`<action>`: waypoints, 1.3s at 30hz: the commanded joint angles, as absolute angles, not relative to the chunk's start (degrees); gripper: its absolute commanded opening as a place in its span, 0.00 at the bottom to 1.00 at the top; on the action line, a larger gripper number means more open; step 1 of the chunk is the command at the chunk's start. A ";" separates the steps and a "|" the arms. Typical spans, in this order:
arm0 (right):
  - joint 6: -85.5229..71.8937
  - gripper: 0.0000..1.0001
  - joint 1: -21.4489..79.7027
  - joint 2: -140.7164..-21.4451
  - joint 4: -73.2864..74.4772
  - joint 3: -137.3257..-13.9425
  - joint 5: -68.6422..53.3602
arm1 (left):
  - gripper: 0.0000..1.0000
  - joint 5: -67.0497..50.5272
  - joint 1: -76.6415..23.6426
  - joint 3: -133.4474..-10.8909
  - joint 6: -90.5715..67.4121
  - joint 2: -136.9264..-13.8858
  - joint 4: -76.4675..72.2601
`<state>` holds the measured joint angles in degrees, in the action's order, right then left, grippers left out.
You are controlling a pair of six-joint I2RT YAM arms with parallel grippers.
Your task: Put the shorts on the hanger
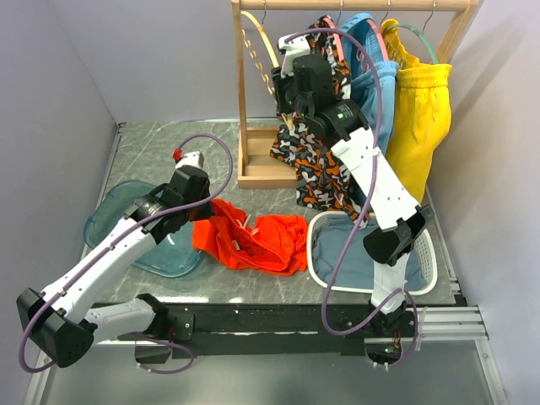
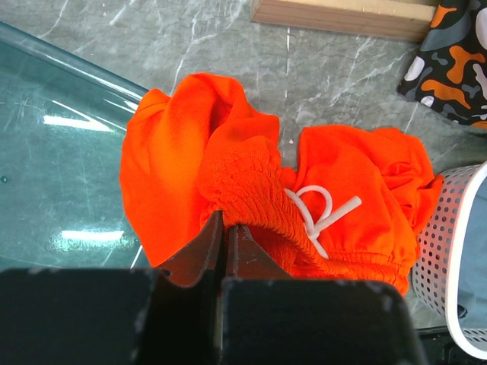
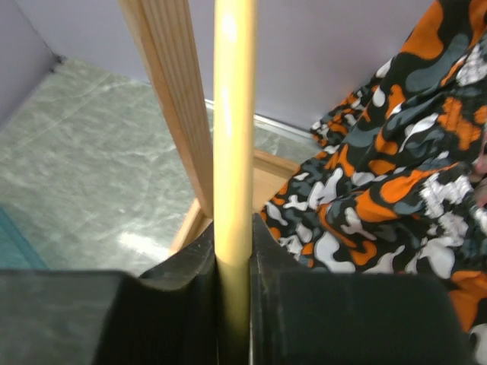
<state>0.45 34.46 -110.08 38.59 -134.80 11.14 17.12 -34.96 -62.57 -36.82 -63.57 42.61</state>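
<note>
well, the left fingers point(image 2: 226, 226) were clenched on the gathered waistband of the shorts point(image 2: 228, 160), tips buried in the orange-red fabric, with a white drawstring point(image 2: 323, 209) looped just beside them. the shorts lay crumpled on the worktop point(image 1: 152, 148), out in front of the wooden rack point(image 1: 253, 164), between its base and the near edge.

up at the rack, the right fingers point(image 3: 233, 255) held the hanger point(image 3: 233, 114) between them, one pressed to each side of its thin tan rim, no gap showing, so that was a grasp on the hanger. the hanger stood close beside the rack's left post, under the top rail, and the top view showed the row of small holes along its rim.

further right on the rack hung the patterned shorts point(image 1: 325, 169), then a blue pair point(image 1: 375, 93), then the yellow shorts point(image 1: 422, 110) at the rack's right end. a white basket point(image 1: 430, 253) sat in front of the rack's right side. a teal tray point(image 1: 118, 211) lay well off to the rack's left, under the left arm.
</note>
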 commanded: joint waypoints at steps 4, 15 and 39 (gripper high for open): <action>1.05 0.00 34.28 -109.43 36.04 -137.46 13.62 | 0.01 18.63 -34.80 -62.93 -35.86 -61.88 40.08; 0.09 0.00 34.37 -102.05 25.14 -130.17 14.94 | 0.01 19.07 -34.80 -63.11 -35.77 -61.44 40.52; -2.99 0.00 35.59 -89.04 11.42 -109.43 15.73 | 0.01 19.51 -34.80 -62.49 -36.47 -61.96 40.34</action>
